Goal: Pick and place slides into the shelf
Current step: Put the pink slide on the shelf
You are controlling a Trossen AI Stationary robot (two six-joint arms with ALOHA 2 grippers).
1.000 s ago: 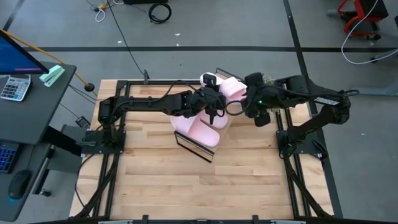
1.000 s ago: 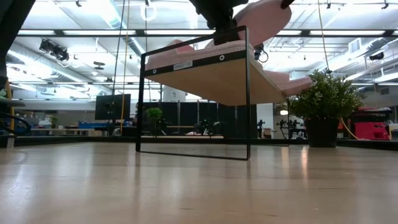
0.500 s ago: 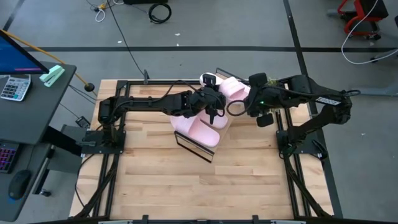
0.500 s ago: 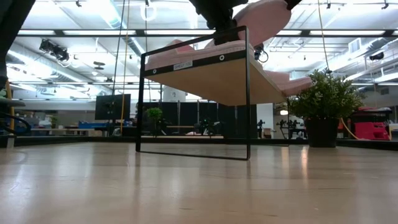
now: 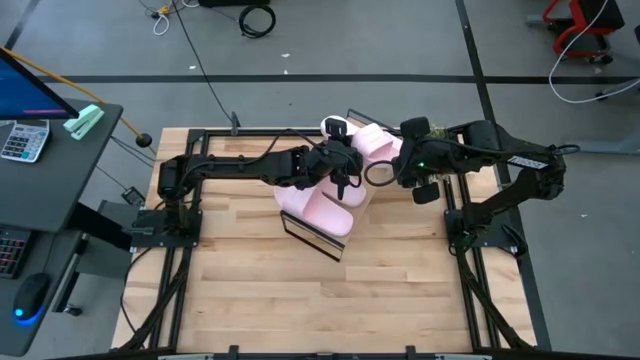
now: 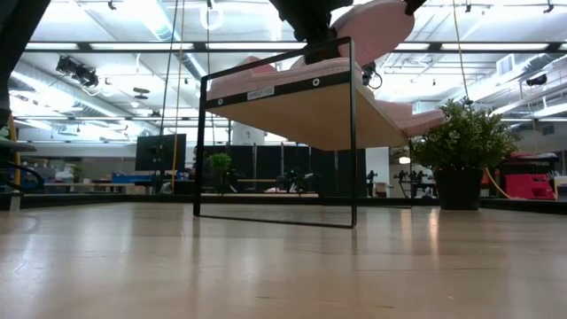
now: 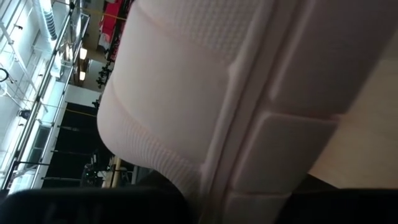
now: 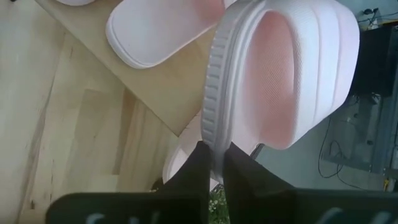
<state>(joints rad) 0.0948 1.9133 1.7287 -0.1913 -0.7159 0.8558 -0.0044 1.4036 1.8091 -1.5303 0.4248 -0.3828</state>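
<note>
One pale pink slide hangs tilted above the shelf, between my two grippers. My left gripper comes from the table's left and is shut on it. My right gripper comes from the right and is shut on its sole edge. Other slides lie sole-down on the shelf's wood board; one shows in the right wrist view. The shelf's black wire frame stands on the table. My left gripper has the lifted slide's sole between its fingers, which show only as dark shapes at the picture's bottom. The slide's side and blocky sole fill the middle and right of the view. Which end of the slide it has, I cannot tell. My right gripper pinches the ribbed edge of the slide's sole between its two fingers, slanting down from the table's right. The slide is lifted clear of the shelf, and its strap opening faces the wrist camera.
The butcher-block table lies bare in front of the shelf. A potted plant stands at the table's far right. A desk with a calculator stands off the table's left edge.
My right gripper's fingers have drawn together on the lifted slide's sole edge. The slide, the shelf and my left gripper have kept still.
</note>
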